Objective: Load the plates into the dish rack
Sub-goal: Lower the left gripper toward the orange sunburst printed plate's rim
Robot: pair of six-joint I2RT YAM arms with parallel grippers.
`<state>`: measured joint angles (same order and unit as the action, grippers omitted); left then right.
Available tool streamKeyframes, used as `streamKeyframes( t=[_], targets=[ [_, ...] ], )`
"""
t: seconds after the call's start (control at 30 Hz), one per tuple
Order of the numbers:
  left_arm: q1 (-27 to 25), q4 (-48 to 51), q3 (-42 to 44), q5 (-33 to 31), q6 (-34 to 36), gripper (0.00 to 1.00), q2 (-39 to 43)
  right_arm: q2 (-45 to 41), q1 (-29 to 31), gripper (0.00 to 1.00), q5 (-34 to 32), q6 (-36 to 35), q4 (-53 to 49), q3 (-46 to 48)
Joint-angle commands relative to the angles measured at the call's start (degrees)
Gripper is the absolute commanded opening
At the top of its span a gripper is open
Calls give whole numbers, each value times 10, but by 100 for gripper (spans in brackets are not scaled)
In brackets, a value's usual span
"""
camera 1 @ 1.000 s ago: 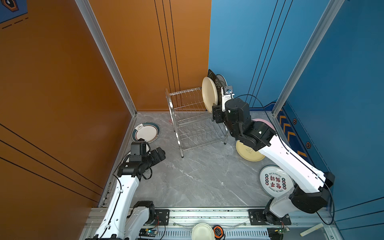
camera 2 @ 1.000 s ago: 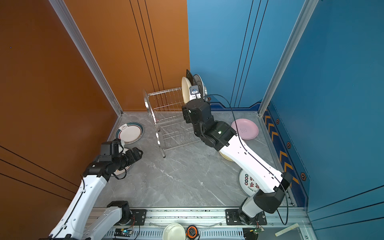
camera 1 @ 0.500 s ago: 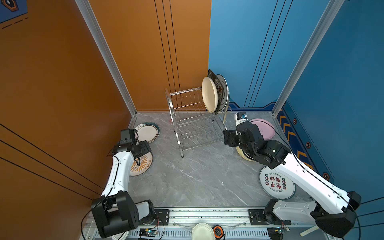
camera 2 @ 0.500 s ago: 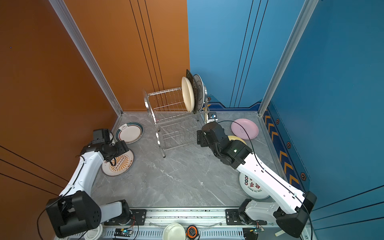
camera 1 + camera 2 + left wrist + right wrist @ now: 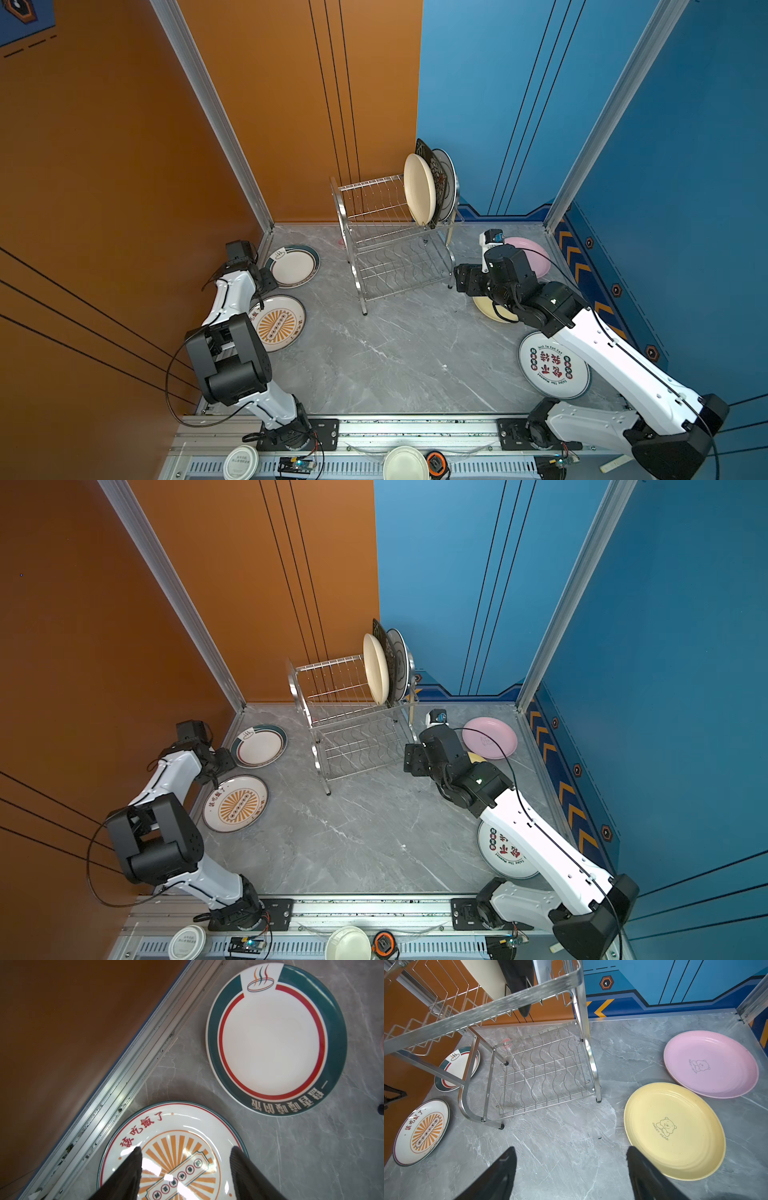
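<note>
the dish rack [image 5: 395, 249] stands at the far middle of the grey marble tabletop [image 5: 395, 353]. its lower shelf is bare. at the right end of its upper shelf three plates stand on edge, close together: the cream plate [image 5: 419, 189], the square black floral plate [image 5: 438, 178] and a third round plate [image 5: 451, 183] behind them.

five plates lie flat on the tabletop:
- teal-rimmed plate [image 5: 293, 266] and orange-sunburst plate [image 5: 279, 324], left of the rack by the orange wall
- pink plate [image 5: 710, 1064] and pale yellow plate [image 5: 675, 1130], just beside each other right of the rack
- red-lettered plate [image 5: 552, 365], near right, partly under the right arm

the left gripper [image 5: 185, 1151] hangs over the sunburst plate's far part, jaws apart, nothing between them. the right gripper [image 5: 571, 1151] is over bare marble between the rack and the yellow plate, jaws spread wide and empty.
</note>
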<state>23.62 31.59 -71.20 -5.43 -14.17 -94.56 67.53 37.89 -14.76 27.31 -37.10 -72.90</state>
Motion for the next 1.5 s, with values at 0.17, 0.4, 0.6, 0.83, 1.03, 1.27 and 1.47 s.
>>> streamKeyframes(
  t=[0.17, 0.4, 0.6, 0.83, 1.03, 1.27, 1.47],
  targets=[
    [12, -36, -71, -33, 2, 62, -110, 8, -7, 84, 19, 12, -10, 7],
    [20, -35, -97, -25, 4, 61, -167, -6, -13, 85, 14, 19, -11, 20],
    [20, -33, -101, -20, 3, 61, -188, -16, -19, 85, 11, 23, -11, 26],
    [31, -10, -106, -4, -9, 59, -208, -9, -23, 85, 16, 16, -10, 19],
    [43, 11, -104, 14, -12, 59, -210, -9, -28, 85, 20, 11, -10, 15],
    [51, 33, -96, 39, -19, 58, -208, -22, -32, 86, 22, 10, -9, 27],
    [50, 37, -63, 59, -31, 58, -181, -37, -38, 86, 21, 10, -6, 39]
  ],
)
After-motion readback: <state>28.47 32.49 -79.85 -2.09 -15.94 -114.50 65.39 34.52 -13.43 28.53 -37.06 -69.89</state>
